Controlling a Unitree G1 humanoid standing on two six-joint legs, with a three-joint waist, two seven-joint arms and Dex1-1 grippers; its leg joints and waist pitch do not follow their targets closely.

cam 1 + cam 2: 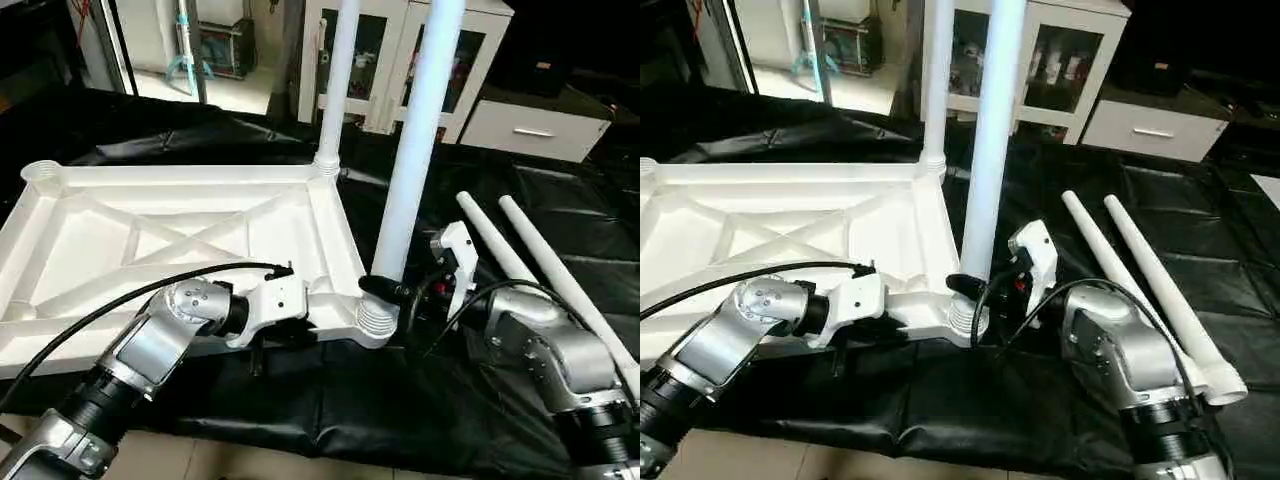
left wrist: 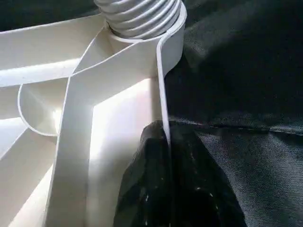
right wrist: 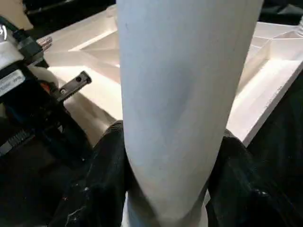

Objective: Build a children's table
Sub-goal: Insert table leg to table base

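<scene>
The children's table top (image 1: 150, 230) lies upside down on black cloth, its ribbed X-braced underside up. One white leg (image 1: 338, 80) stands in the far right corner socket. A second leg (image 1: 415, 150) stands upright in the near right corner socket (image 1: 375, 320). My right gripper (image 1: 385, 288) is shut on this leg just above the socket, with a black finger (image 3: 102, 184) on each side of the tube (image 3: 184, 94). My left gripper (image 2: 168, 137) is shut on the thin near rim (image 2: 163, 94) of the top, close to that same corner.
Two loose white legs (image 1: 500, 245) (image 1: 565, 285) lie side by side on the cloth to the right. The far left corner socket (image 1: 42, 177) is empty. A white glass-door cabinet (image 1: 380, 60) and a drawer unit (image 1: 535, 130) stand behind.
</scene>
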